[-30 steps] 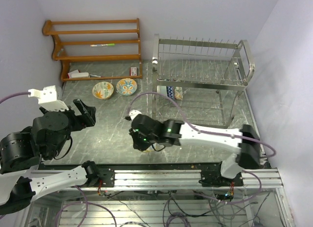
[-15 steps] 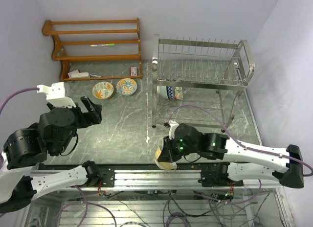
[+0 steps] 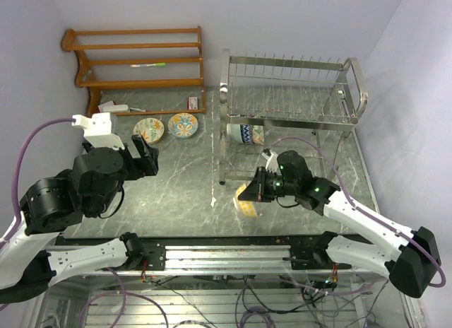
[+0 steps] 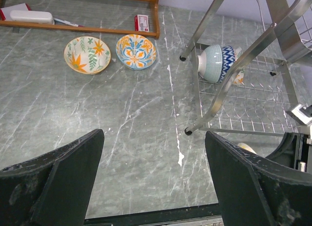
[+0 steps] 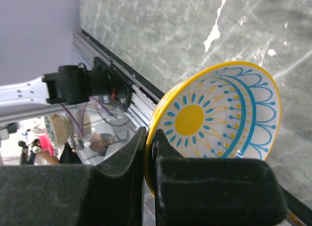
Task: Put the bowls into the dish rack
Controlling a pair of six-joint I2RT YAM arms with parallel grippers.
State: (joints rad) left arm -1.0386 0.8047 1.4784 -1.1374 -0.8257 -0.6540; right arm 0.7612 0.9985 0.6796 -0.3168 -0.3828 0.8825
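Observation:
My right gripper (image 3: 256, 187) is shut on the rim of a yellow-rimmed bowl (image 3: 246, 196) with a blue and yellow sun pattern. It holds the bowl tilted on edge above the table, just in front of the dish rack's (image 3: 293, 88) near left leg. The right wrist view shows the fingers (image 5: 131, 162) clamping the bowl's rim (image 5: 219, 114). A blue-patterned bowl (image 3: 243, 134) stands on edge in the rack's lower tier, with another partly hidden behind it. Two floral bowls (image 3: 148, 130) (image 3: 183, 124) sit on the table by the wooden shelf. My left gripper (image 3: 145, 155) is open and empty, high over the table (image 4: 153, 133).
A brown wooden slatted shelf (image 3: 138, 59) stands at the back left, with a white object (image 3: 113, 107) and a small red box (image 3: 192, 102) at its foot. The metal rail (image 3: 233, 254) runs along the near edge. The rack's leg (image 4: 187, 131) stands close to the right arm.
My right arm has carried the bowl from the table's middle to the rack's front left. My left arm has shifted right.

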